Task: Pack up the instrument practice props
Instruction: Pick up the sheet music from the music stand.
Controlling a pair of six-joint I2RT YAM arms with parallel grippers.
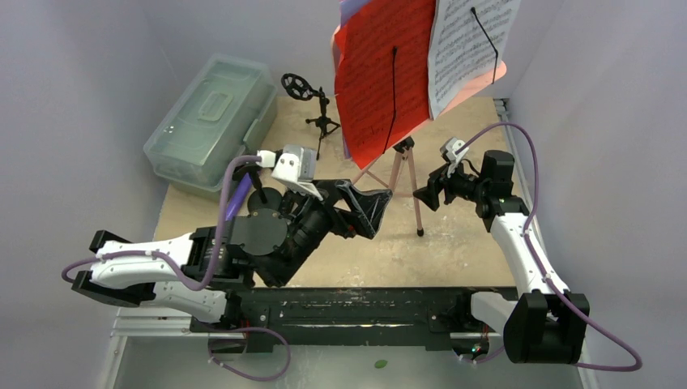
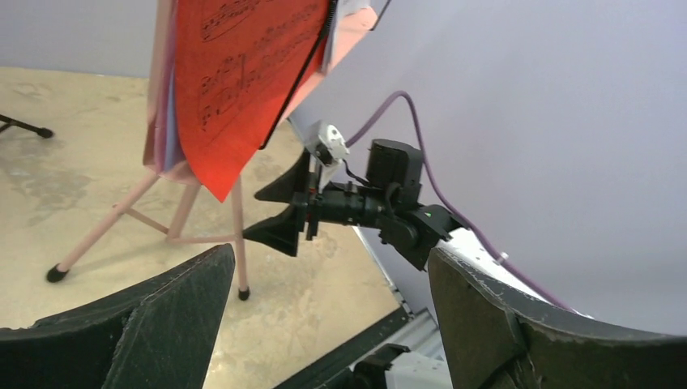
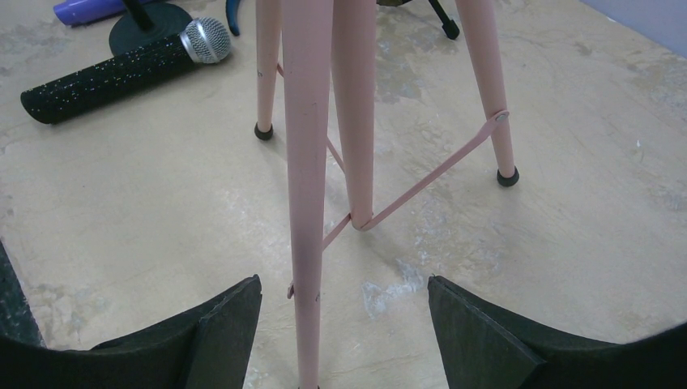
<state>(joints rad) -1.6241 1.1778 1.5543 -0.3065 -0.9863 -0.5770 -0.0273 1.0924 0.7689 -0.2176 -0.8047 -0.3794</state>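
Doubly flanked the music stand (image 3: 308, 162): left gripper (image 1: 379, 212) beside its legs, right gripper (image 2: 258, 215) opposite, fingers apart on each, probably to steady it.

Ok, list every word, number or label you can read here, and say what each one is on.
No text can be read in any view.
Red page: printed staves and notes only, any words too small to read.
White page: dense notation, too small and blurred to read.
Case: a raised panel on the lid, no legible lettering.
Black mic: no brand or marking shows.
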